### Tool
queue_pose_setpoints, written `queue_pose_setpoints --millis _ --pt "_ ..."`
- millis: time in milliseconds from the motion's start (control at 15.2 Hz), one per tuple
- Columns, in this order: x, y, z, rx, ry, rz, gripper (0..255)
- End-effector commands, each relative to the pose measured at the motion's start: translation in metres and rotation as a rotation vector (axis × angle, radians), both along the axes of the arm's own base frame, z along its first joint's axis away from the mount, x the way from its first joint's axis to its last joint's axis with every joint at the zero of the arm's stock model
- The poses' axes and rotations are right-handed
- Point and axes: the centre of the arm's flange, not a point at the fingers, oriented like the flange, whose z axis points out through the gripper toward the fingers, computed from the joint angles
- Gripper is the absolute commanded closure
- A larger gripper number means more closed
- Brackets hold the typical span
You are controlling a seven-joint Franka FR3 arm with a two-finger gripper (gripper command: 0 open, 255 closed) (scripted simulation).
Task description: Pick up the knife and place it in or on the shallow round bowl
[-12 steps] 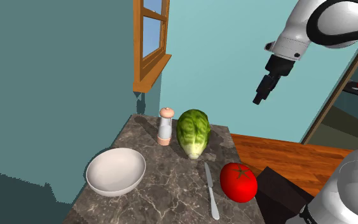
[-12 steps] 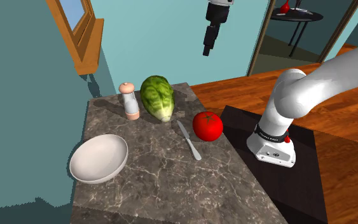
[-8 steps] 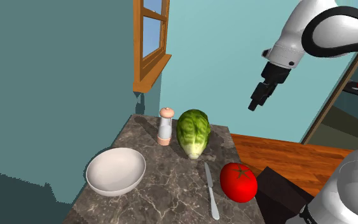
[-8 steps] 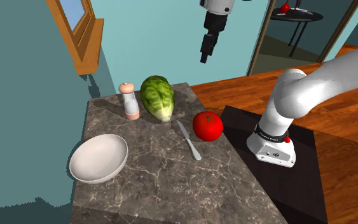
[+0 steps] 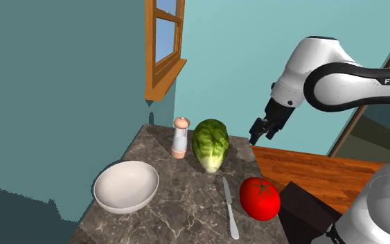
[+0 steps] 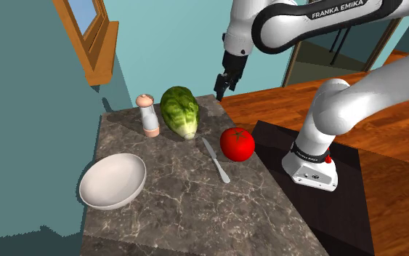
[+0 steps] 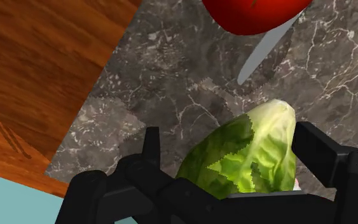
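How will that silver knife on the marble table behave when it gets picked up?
The slim silver knife looks rigid, so it probably won't flex. It lies flat on the dark marble table, likely leaving little edge to grip. Its smooth finish may slip.

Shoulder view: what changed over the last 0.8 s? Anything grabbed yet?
The tool came down and swung toward the shoulder view's left, from high up to near the far corner of the table, close to the lettuce. It is open and took hold of nothing. The knife, tomato, shaker, lettuce and bowl lie as before.
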Motion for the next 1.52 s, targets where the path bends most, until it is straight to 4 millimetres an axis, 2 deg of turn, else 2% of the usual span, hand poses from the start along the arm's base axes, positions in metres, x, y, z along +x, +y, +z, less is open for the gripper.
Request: queue_pose_setpoints --millis 0,726,792,1254,1452 --pt "0.003 0.016 -0.023 -0.004 -0.011 -0.06 0" --pt "0.038 0.092 -0.149 -0.031 -0.057 -0.362 0" --pt "0.038 0.092 -0.149 -0.031 -0.057 -0.363 0" --pt "0.046 0.088 -0.188 -0.031 -0.057 -0.363 0" --pt "0.046 0.088 -0.188 -0.031 -0.057 -0.362 0"
